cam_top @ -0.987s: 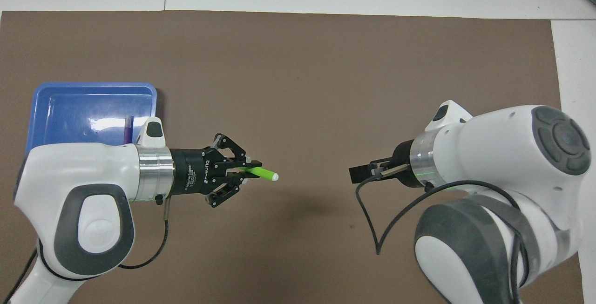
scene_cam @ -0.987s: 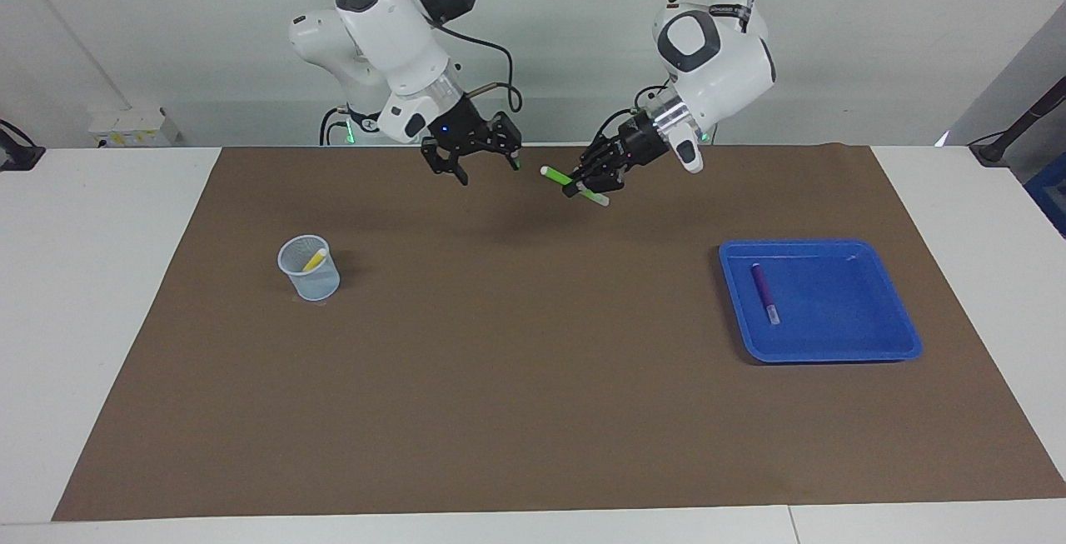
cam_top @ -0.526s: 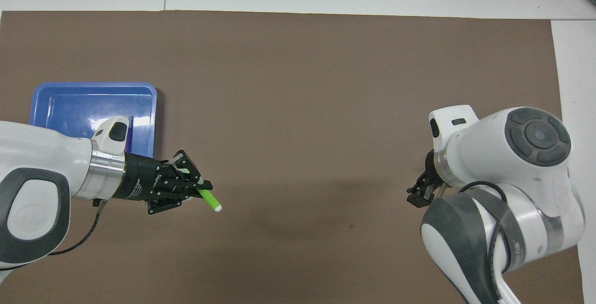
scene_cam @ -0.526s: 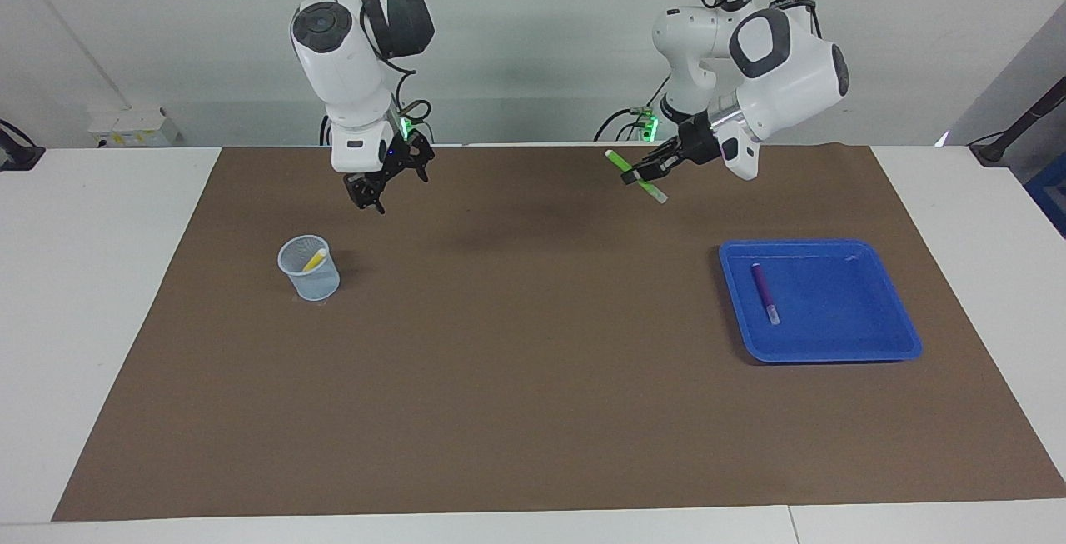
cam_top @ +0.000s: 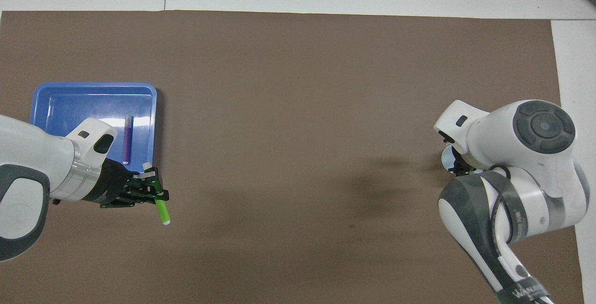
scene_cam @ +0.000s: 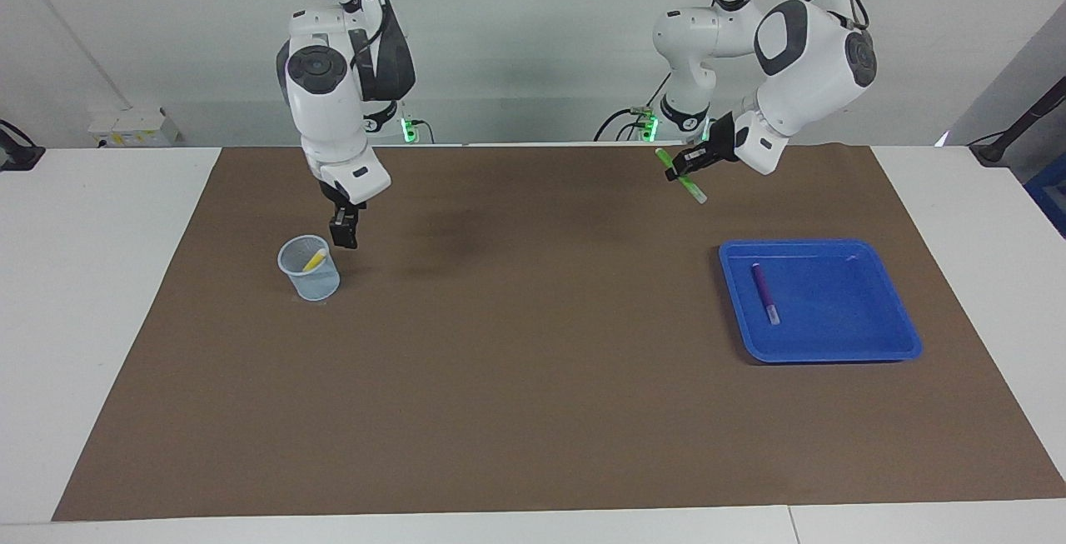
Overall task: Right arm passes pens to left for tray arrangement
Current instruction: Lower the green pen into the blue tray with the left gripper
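My left gripper (scene_cam: 684,165) is shut on the light green pen (scene_cam: 683,176) and holds it tilted in the air over the mat, close to the corner of the blue tray (scene_cam: 833,311). From overhead, the left gripper (cam_top: 156,192) and green pen (cam_top: 161,207) sit just off the tray (cam_top: 70,104). A purple pen (scene_cam: 764,292) (cam_top: 127,133) lies flat in the tray. My right gripper (scene_cam: 343,234) points straight down beside the rim of a pale blue mesh cup (scene_cam: 309,271). The yellow pen (scene_cam: 314,260) stands in that cup. In the overhead view the right arm's wrist hides almost all of the cup.
A brown mat (scene_cam: 533,361) covers most of the white table (scene_cam: 100,277). The cup stands toward the right arm's end and the tray toward the left arm's end, with open mat between them.
The arms have drawn apart from the middle. The right arm swung to the cup and turned its gripper downward. The left carried the green pen toward the tray.
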Robot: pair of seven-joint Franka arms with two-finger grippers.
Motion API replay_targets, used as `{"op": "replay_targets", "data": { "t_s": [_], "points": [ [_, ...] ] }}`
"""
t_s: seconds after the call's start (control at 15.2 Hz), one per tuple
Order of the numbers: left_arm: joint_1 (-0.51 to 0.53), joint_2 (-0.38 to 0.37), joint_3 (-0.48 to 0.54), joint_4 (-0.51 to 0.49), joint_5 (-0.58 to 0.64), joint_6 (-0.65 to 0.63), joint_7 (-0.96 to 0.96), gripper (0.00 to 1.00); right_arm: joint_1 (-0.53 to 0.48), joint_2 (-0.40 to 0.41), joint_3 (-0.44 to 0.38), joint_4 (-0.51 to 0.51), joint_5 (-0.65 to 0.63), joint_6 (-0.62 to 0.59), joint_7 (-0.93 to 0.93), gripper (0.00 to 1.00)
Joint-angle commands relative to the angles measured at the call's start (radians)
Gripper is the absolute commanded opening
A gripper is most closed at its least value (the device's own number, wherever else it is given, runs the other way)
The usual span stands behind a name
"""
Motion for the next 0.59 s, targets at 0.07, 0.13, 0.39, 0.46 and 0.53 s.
{"op": "replay_targets", "data": {
  "t_s": [0.07, 0.13, 0.39, 0.46, 0.53],
  "points": [
    [0.060, -0.001, -0.007, 0.013, 0.137, -0.019, 0.181, 0.00, -0.059, 0.002, 0.015, -0.029, -0.026, 0.058, -0.098, 0.55],
    [0.072, 0.001, -0.007, 0.013, 0.174, -0.013, 0.225, 0.00, -0.061, 0.000, 0.015, -0.037, -0.024, 0.060, -0.098, 0.54],
    [0.121, 0.043, -0.007, 0.013, 0.312, 0.062, 0.397, 0.00, -0.061, -0.001, 0.015, -0.046, -0.024, 0.064, -0.092, 0.49],
    [0.127, 0.060, -0.008, 0.013, 0.341, 0.090, 0.414, 0.00, -0.061, -0.001, 0.015, -0.050, -0.024, 0.066, -0.093, 0.49],
    [0.144, 0.074, -0.008, 0.013, 0.358, 0.110, 0.423, 0.00, -0.064, -0.001, 0.015, -0.055, -0.024, 0.073, -0.095, 0.49]
  ]
}}
